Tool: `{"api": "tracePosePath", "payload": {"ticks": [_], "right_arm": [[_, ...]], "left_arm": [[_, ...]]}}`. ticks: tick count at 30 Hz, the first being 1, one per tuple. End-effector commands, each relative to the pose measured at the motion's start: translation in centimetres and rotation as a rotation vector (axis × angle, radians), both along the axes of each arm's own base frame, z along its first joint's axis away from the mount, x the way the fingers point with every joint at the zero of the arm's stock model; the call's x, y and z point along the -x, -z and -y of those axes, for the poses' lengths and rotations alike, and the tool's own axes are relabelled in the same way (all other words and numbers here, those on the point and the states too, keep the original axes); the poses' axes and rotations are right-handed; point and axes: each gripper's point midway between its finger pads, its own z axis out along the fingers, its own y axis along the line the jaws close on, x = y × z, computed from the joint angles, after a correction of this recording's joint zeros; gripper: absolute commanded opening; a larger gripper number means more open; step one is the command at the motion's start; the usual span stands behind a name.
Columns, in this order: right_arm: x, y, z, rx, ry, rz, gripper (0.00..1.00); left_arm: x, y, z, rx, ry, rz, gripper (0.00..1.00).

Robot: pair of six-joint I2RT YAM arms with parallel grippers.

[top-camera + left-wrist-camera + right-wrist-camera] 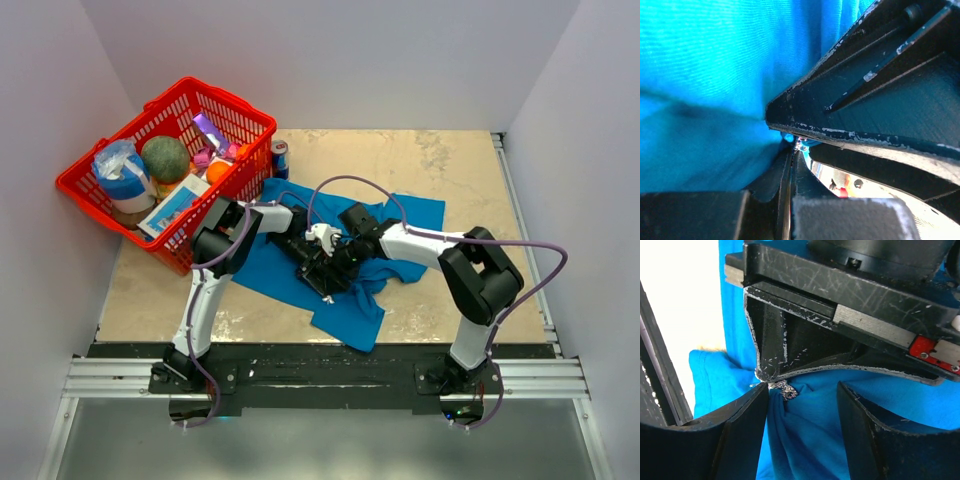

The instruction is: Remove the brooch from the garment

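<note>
The bright blue garment (pixel 400 215) lies crumpled in the middle of the table, and both grippers meet over it. The brooch (pixel 785 389) is a tiny silvery sparkly cluster pinned where the cloth bunches into folds; it also glints in the left wrist view as the brooch (pixel 800 145). My left gripper (pixel 794 146) is shut, pinching the cloth right beside the brooch. My right gripper (pixel 802 390) is open, one finger on each side of the brooch, the left finger (pixel 747 415) almost touching it. From above, the brooch shows as a small silvery glint just below the left gripper (pixel 318 272) and right gripper (pixel 338 262).
A red basket (pixel 100 180) full of groceries stands at the back left, and its near corner is close to my left arm's elbow. A can (pixel 280 158) stands beside it. White walls close in the table on the left, back and right.
</note>
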Motion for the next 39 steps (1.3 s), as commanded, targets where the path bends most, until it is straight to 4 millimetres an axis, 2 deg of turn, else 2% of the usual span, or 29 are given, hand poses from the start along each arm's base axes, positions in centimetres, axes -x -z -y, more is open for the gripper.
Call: {"api": "tracePosePath", "payload": {"ticks": [1,6,19,25,28,34,35,36,38,39], "right_arm": [[0.3,0.4,-0.1,0.025,-0.063,0.020,0.60],[1.2,0.8,0.3,0.034,-0.115,0.015,0.61],[0.7,2.5,0.2,0.121,-0.116,0.048,0.60],[0.8,3.1,0.9,0.163,-0.143,0.073,0.59],[0.6,3.7,1.7,0.200,-0.157,0.101,0.58],[-1.3,4.4,3.5,0.296,-0.111,0.223,0.55],[-1.9,3.9,3.3,0.289,-0.089,0.258,0.55],[-2.1,4.1,4.1,0.316,-0.073,0.278,0.55],[-2.2,3.8,4.1,0.307,-0.066,0.302,0.56],[-1.6,3.5,3.7,0.269,-0.068,0.277,0.56]], "left_arm": [[-0.7,4.2,-1.7,-0.103,0.011,0.065,0.00],[-1.0,4.3,-1.7,-0.103,0.005,0.066,0.00],[-1.4,4.2,-1.7,-0.099,-0.003,0.060,0.00],[-1.5,4.2,-1.8,-0.100,-0.005,0.058,0.00],[-1.5,4.3,-1.9,-0.101,-0.005,0.062,0.00],[-1.6,4.2,-1.8,-0.100,-0.006,0.063,0.00],[-1.6,4.2,-1.8,-0.100,-0.006,0.067,0.00],[-1.6,4.2,-1.9,-0.103,-0.006,0.065,0.00],[-1.6,4.3,-1.9,-0.102,-0.005,0.069,0.00],[-1.6,4.3,-1.9,-0.105,-0.003,0.069,0.00]]}}
